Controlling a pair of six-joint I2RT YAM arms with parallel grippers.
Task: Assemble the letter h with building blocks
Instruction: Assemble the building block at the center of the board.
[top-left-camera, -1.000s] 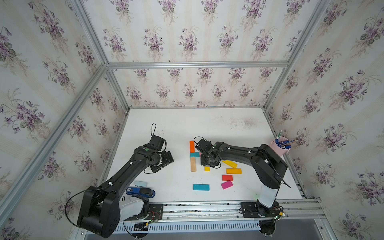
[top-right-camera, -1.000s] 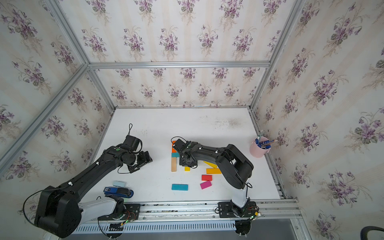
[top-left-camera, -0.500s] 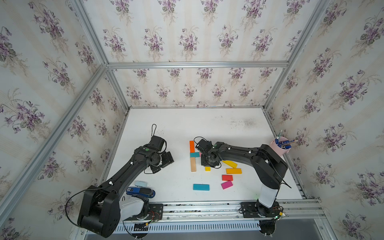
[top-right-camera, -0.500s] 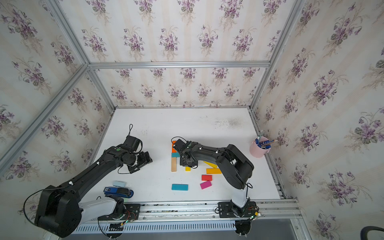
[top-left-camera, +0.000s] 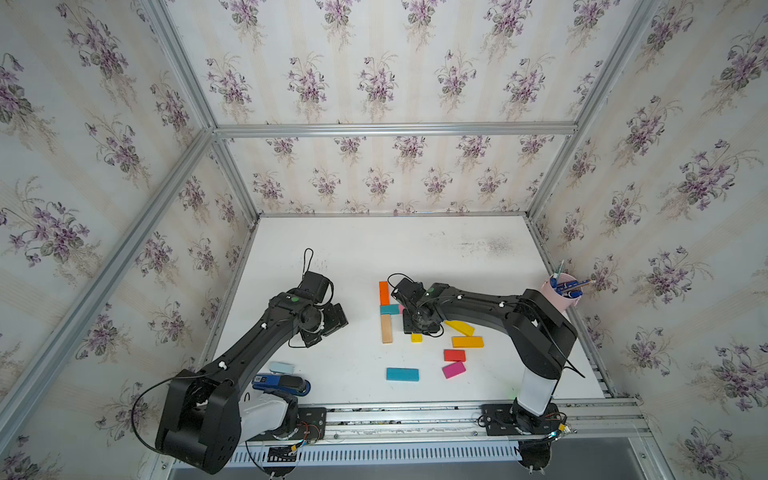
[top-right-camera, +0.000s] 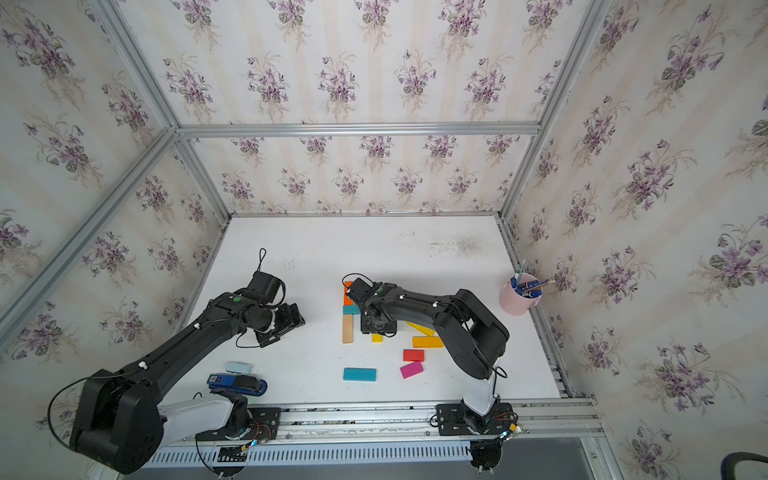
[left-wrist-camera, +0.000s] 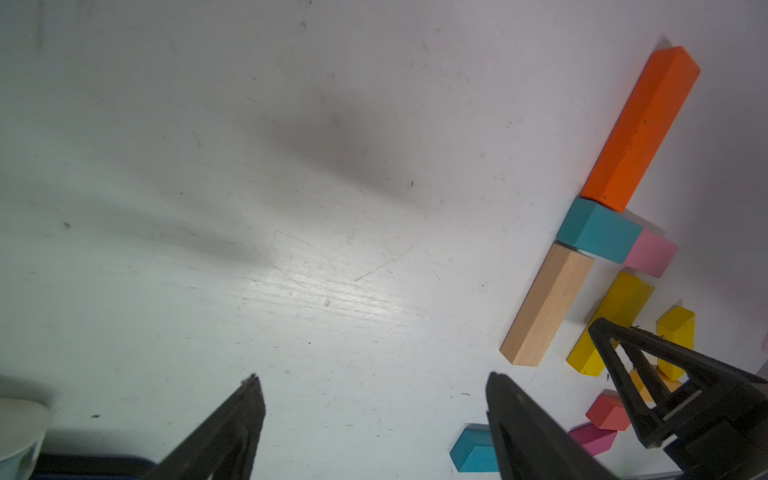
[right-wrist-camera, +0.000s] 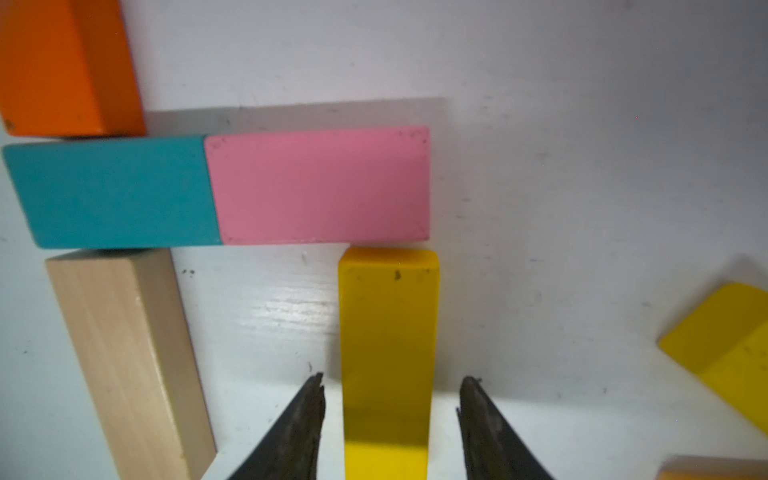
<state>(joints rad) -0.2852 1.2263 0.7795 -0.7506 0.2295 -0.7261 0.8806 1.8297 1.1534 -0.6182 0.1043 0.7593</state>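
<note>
In both top views the letter h (top-left-camera: 390, 309) lies centre frame, and my right pincer (top-left-camera: 419, 326) sits over its right leg. My left pincer (top-right-camera: 286, 322) hangs well apart to the left, so the right arm is the nearer.

From the left wrist, the left pincer's jaws gape over bare table (left-wrist-camera: 291, 166), holding nothing. The yellow block (left-wrist-camera: 611, 320) lies at the right of frame, under the pink block (left-wrist-camera: 650, 253).

From the right wrist, the yellow block's long axis runs from the bottom edge straight up to the pink block, seeming to touch it. The right pincer's jaws straddle it with a gap on each side: released. I judge the next move wants a straight lift, with no sideways drift.
</note>
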